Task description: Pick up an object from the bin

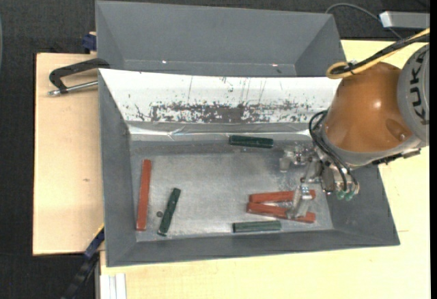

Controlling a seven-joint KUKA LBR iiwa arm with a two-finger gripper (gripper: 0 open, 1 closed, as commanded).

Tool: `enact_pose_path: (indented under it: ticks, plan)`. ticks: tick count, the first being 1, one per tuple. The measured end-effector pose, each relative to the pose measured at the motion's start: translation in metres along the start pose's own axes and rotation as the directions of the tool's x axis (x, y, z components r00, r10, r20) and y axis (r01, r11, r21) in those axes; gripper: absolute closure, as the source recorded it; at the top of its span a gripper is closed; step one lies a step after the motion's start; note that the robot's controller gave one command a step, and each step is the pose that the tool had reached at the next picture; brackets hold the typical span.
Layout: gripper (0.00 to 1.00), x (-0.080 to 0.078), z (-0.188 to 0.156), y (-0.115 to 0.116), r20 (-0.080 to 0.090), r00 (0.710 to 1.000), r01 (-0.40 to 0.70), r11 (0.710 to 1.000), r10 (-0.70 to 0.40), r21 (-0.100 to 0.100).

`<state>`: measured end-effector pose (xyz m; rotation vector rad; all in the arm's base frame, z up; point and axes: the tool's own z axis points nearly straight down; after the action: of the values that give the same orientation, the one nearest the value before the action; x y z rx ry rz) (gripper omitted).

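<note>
My gripper (301,201) reaches down into the bin's front right part. It stands right over the right ends of two red sticks (272,203) that lie side by side, pointing left. Its metal tip touches or nearly touches them; I cannot tell which. A dark green stick (256,226) lies just in front of the red ones, along the bin's front wall.
Another dark green stick (250,143) lies against the back wall. At the left, a long red stick (143,194) lies along the left wall with a dark green stick (168,211) beside it. The arm's orange cover hangs over the bin's right side.
</note>
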<state>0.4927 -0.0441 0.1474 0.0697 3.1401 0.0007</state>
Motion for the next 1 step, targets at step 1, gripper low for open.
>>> enact_pose_path:
  ticks: [1]
  plan:
    - [0.0,-0.0032,0.0458,0.0171,-0.004,0.997,0.081,0.997,-0.081,-0.001]
